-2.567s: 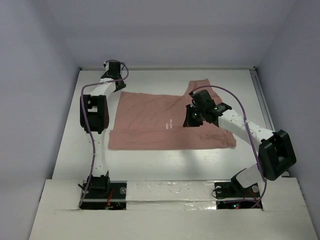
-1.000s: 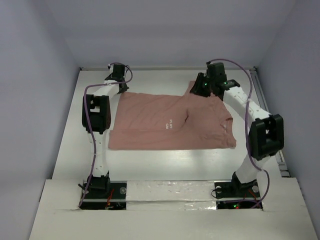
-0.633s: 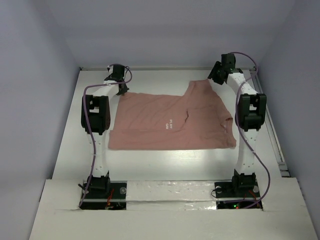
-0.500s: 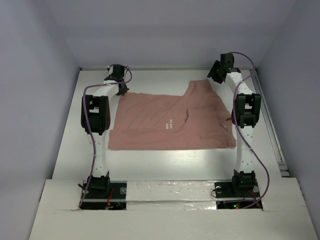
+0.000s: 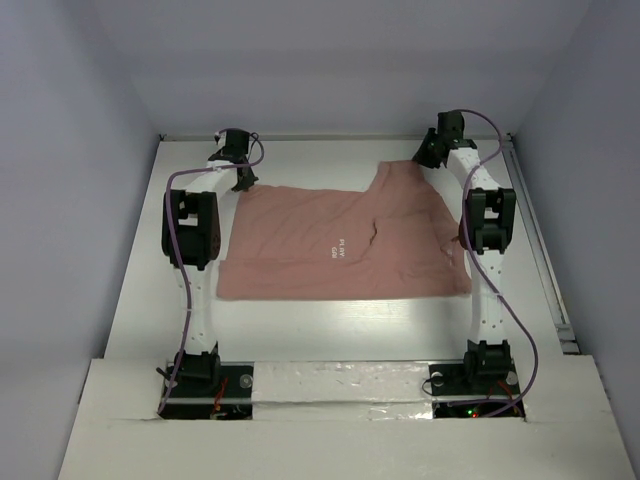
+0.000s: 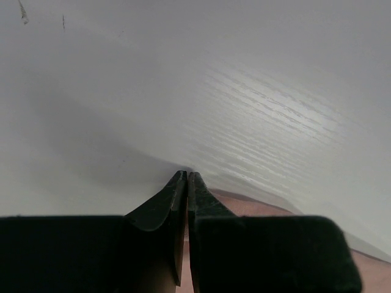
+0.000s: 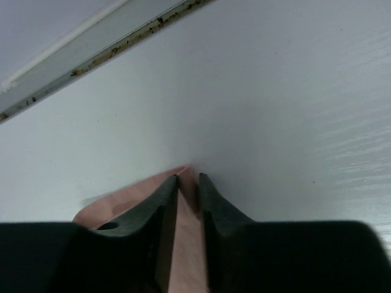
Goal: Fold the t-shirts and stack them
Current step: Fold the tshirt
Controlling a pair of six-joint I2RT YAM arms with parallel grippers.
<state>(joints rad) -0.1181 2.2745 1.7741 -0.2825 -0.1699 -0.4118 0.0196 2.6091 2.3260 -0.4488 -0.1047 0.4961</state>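
One dusty-pink t-shirt (image 5: 330, 240) lies spread flat on the white table, with small white lettering (image 5: 337, 249) near its middle. My left gripper (image 5: 243, 178) is at the shirt's far left corner. In the left wrist view its jaws (image 6: 186, 174) are shut, with pink cloth (image 6: 256, 204) pinched between them and showing to the right. My right gripper (image 5: 424, 158) is at the far right corner of the shirt. In the right wrist view its jaws (image 7: 188, 177) are closed on a pink corner of cloth (image 7: 186, 244), low over the table.
The white table (image 5: 300, 330) is boxed in by pale walls at the back and sides. A grooved rail (image 5: 522, 190) runs along the right edge, and another along the back edge shows in the right wrist view (image 7: 91, 49). Both arm bases stand at the near edge.
My right arm swung from the middle of the shirt out to its far right corner and settled there. The left gripper shifted slightly at the far left corner. The shirt's right part is still creased.
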